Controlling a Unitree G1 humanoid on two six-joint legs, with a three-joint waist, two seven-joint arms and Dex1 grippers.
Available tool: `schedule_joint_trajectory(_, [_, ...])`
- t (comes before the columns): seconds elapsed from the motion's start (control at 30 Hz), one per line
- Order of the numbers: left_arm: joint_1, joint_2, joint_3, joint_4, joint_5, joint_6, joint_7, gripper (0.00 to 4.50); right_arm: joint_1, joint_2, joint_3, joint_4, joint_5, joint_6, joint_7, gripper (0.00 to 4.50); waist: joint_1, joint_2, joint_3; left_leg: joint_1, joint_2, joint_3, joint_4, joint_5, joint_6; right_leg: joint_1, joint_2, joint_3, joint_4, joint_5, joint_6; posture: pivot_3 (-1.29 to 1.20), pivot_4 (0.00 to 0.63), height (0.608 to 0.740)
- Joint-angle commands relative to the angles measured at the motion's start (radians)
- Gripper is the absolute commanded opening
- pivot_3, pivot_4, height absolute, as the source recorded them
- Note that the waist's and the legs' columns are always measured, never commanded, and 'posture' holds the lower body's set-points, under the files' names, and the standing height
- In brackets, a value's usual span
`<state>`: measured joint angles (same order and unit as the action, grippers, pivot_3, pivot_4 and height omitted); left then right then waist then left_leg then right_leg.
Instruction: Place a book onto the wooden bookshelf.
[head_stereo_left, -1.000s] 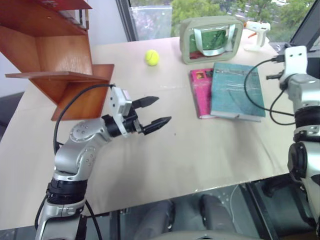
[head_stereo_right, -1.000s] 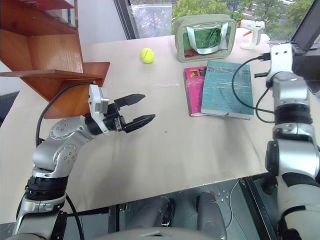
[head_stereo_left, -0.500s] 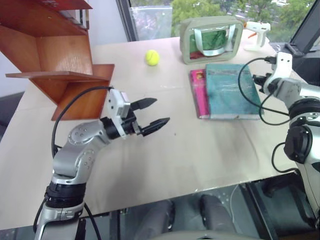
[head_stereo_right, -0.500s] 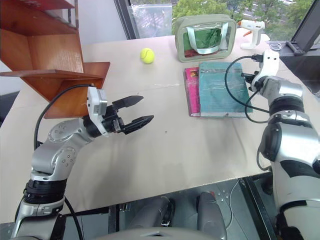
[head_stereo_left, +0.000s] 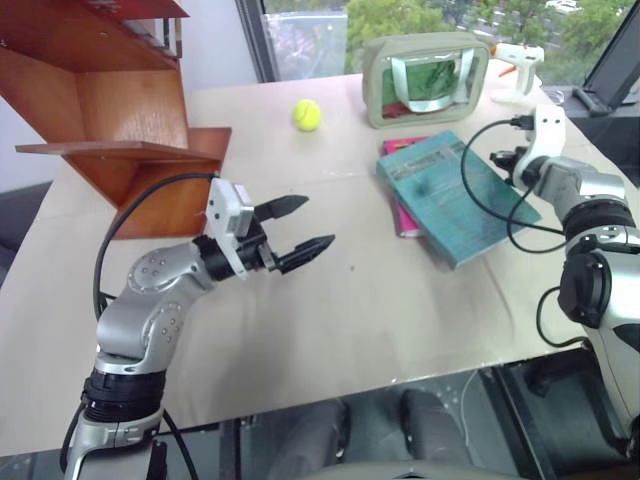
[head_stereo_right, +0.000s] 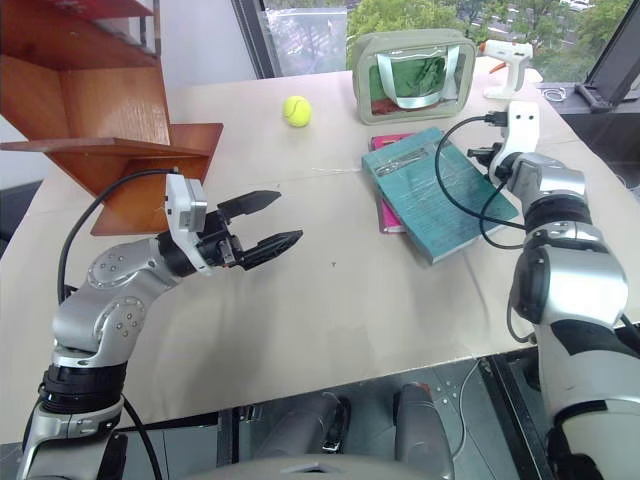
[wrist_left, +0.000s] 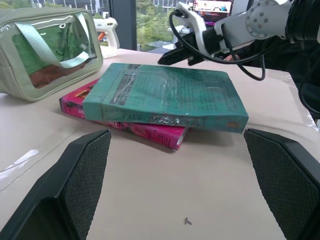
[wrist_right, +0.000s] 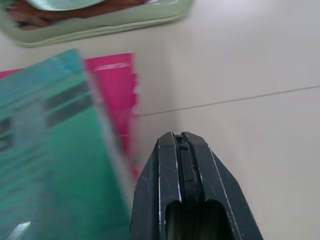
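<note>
Your right hand (wrist_right: 182, 142) is pinched fully shut, gripping nothing, beside the thick teal book (head_stereo_left: 452, 194), which lies askew atop a pink book (wrist_left: 145, 131) on the beige worktop (head_stereo_left: 400, 310). Your left hand (head_stereo_left: 305, 224) hovers wide open, empty.

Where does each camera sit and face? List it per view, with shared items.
Head stereo pair: looks forward and down over the table; open left hand and the right arm show.
Left wrist view: between its own fingers, faces the teal book lying on the pink book.
Right wrist view: along the shut right hand, faces the tabletop beside both books.
Shared: both books and the green-windowed case.
</note>
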<state>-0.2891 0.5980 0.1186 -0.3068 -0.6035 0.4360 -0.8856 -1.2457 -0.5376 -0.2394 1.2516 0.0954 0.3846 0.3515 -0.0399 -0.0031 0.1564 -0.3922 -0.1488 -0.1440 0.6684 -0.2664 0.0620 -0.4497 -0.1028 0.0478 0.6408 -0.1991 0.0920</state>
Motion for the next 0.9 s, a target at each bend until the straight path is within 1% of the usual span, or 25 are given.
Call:
schedule_joint_trajectory(0.03, [-0.019, 0.007, 0.017, -0.029, -0.014, -0.007, 0.002, 4.50, -0.043, -0.038, 0.003, 0.000, -0.010, 0.013, -0.019, 0.03, -0.001, 0.000, 0.000, 0.000, 0.000, 0.000, 0.000, 0.000, 0.000, 0.000, 0.000, 0.000, 0.000, 0.000, 0.000, 0.00, 0.150, 0.740])
schedule_joint_trajectory(0.23, [-0.020, 0.010, 0.014, -0.032, -0.019, 0.000, -0.003, 4.50, -0.062, -0.017, 0.041, -0.054, -0.008, 0.085, 0.104, 0.03, -0.011, 0.000, 0.000, 0.001, 0.001, 0.001, 0.000, 0.000, 0.000, 0.000, 0.001, 0.001, 0.001, 0.000, 0.000, 0.00, 0.150, 0.740])
schedule_joint_trajectory(0.37, [-0.001, 0.018, 0.007, -0.041, -0.033, 0.016, -0.026, 4.50, -0.034, -0.007, 0.096, -0.075, -0.048, 0.052, 0.135, 0.03, -0.007, 0.000, 0.000, 0.001, 0.001, 0.001, 0.000, 0.000, 0.000, 0.000, 0.001, 0.001, 0.001, 0.000, 0.000, 0.00, 0.150, 0.740])
schedule_joint_trajectory(0.53, [0.002, 0.017, 0.009, -0.039, -0.033, 0.013, -0.028, 4.50, -0.019, 0.021, 0.108, -0.082, -0.034, 0.076, 0.206, 0.03, -0.002, 0.000, 0.000, 0.000, 0.001, 0.000, 0.000, 0.000, 0.000, 0.000, 0.001, 0.000, 0.000, 0.000, 0.000, 0.00, 0.150, 0.740])
schedule_joint_trajectory(0.77, [0.023, 0.023, 0.016, -0.044, -0.033, 0.010, -0.033, 4.50, -0.019, 0.072, 0.104, -0.101, -0.031, 0.093, 0.198, 0.03, -0.005, 0.000, 0.000, 0.000, 0.001, 0.000, 0.000, 0.000, 0.000, 0.000, 0.001, 0.001, 0.001, 0.000, 0.000, 0.00, 0.150, 0.740])
schedule_joint_trajectory(0.9, [0.028, 0.026, 0.012, -0.041, -0.031, 0.012, -0.034, 4.50, -0.024, 0.092, 0.091, -0.093, -0.025, 0.078, 0.161, 0.03, -0.004, 0.000, 0.000, 0.000, 0.001, 0.000, 0.000, 0.000, 0.000, 0.000, 0.001, 0.000, 0.001, 0.000, 0.000, 0.00, 0.150, 0.740])
